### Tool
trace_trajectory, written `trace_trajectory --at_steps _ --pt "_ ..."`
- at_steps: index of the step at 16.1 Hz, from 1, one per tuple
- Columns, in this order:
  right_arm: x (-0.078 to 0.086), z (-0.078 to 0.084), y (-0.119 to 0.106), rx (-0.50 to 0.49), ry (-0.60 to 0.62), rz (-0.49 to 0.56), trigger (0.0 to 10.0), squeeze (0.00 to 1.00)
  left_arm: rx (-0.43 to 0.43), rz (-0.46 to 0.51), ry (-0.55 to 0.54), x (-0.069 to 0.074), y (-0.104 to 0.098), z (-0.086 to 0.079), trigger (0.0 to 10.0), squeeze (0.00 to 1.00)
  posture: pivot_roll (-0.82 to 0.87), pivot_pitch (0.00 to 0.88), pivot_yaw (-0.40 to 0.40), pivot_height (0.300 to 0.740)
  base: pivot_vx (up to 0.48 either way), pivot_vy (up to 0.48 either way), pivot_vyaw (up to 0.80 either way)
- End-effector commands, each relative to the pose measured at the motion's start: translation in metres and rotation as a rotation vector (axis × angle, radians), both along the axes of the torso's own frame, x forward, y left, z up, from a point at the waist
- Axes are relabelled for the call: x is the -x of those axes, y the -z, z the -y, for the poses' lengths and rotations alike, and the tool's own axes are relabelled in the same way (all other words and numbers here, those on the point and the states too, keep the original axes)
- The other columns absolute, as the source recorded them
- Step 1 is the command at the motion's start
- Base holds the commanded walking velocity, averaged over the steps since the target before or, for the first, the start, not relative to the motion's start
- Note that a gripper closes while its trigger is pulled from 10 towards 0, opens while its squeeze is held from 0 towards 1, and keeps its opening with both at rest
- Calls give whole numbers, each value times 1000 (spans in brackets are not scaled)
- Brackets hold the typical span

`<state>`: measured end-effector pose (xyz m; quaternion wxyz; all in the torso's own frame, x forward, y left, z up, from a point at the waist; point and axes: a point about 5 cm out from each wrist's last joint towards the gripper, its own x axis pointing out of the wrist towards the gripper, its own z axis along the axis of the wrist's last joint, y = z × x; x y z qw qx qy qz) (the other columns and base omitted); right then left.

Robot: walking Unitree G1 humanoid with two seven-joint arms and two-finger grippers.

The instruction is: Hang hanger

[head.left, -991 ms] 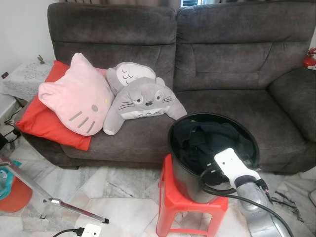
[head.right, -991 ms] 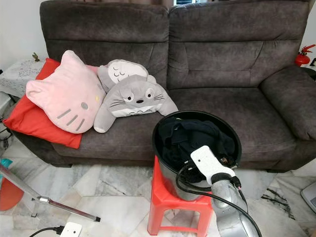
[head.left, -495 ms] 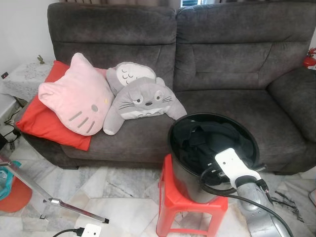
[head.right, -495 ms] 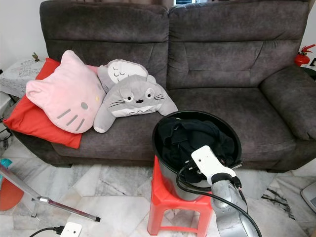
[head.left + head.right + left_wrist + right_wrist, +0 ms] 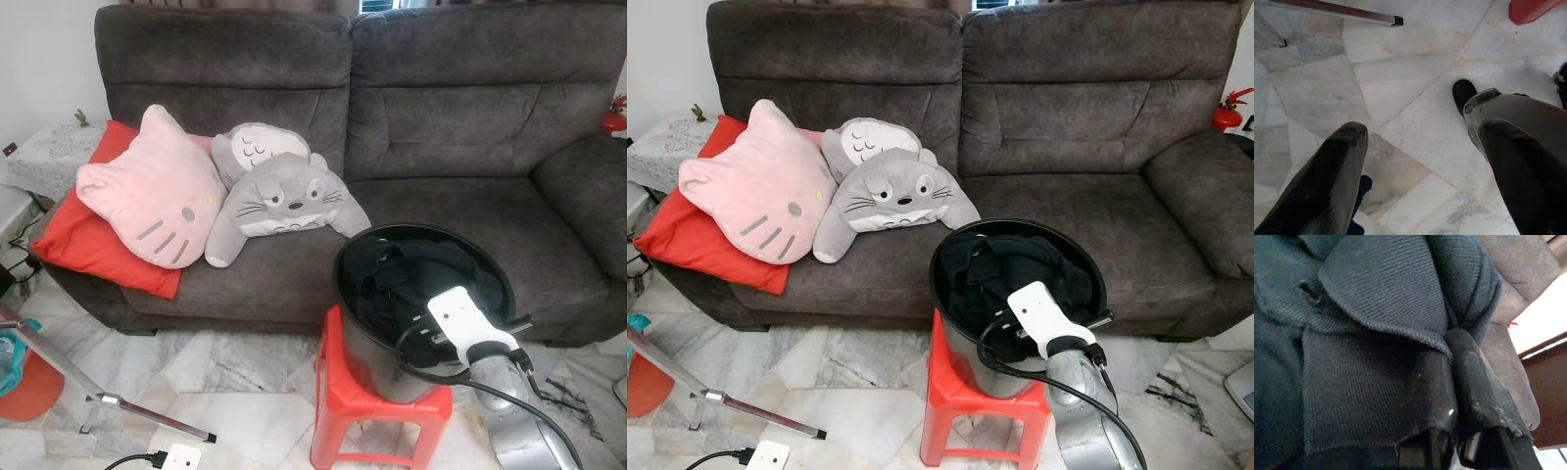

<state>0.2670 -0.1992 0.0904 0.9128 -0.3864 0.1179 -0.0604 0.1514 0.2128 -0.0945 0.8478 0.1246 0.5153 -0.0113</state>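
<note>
A black bucket point(image 5: 349, 294) stands on a red plastic stool point(image 5: 338, 392) in front of the sofa, holding a dark knitted garment point(image 5: 431, 269). My right arm's white wrist point(image 5: 460, 318) reaches over the bucket's near rim. In the right wrist view my right gripper point(image 5: 1447, 346) is shut on a folded edge of the dark garment point(image 5: 1381, 289). A thin dark bar point(image 5: 519, 320) pokes over the rim at the right; I cannot tell whether it is a hanger. My left gripper point(image 5: 1420, 142) hangs open above the marble floor.
A dark grey sofa point(image 5: 441, 117) fills the back, with a pink cat cushion point(image 5: 147, 191), a red cushion point(image 5: 78, 245) and a grey plush point(image 5: 279, 201). A metal rack leg point(image 5: 147, 416) and my left arm's white wrist are at left.
My right wrist has shifted slightly up and further over the bucket. The thin dark bar has risen over the right rim. The left arm has not moved.
</note>
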Motion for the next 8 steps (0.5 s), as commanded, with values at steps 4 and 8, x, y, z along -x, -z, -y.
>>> trace_trajectory --at_steps 4,8 --pt "-25 0 -40 -2 -8 175 0 0 -18 -10 16 2 0 -3 10000 0 -192 0 36 740 0 0 0" --pt "-39 -22 -72 -63 -102 292 6667 0 -19 -9 11 2 0 -4 10000 0 -191 0 38 740 0 0 0"
